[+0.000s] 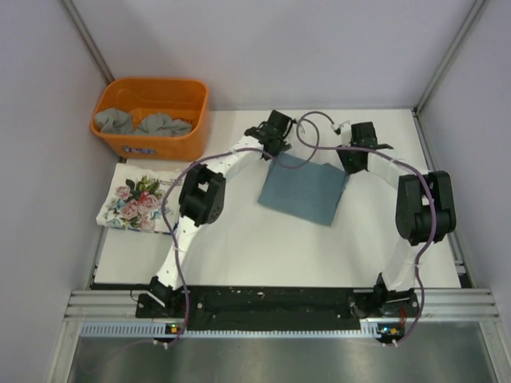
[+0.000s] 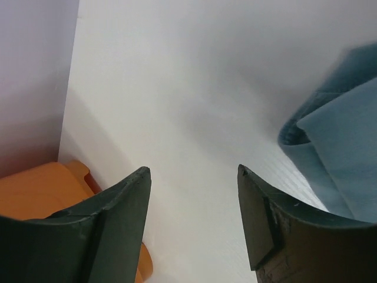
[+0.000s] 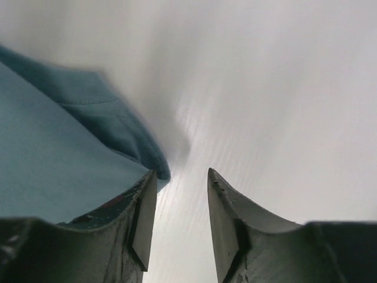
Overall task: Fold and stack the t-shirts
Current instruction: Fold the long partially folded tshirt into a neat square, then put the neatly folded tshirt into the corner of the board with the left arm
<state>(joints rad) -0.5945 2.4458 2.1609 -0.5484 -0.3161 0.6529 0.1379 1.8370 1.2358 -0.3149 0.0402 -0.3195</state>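
A blue-grey shirt is lying folded into a rough square mid-worktop, between the two arms. A white floral shirt is sitting folded at the left edge, just in front of the orange tub, where grey shirts are waiting crumpled. The blue one probably needs stacking next, and the tub's shirts folding. The overhead view is hiding the gaps. The wrist views are showing the left jaws and right jaws standing apart, gripping nothing, each beside a far corner of the blue-grey shirt.
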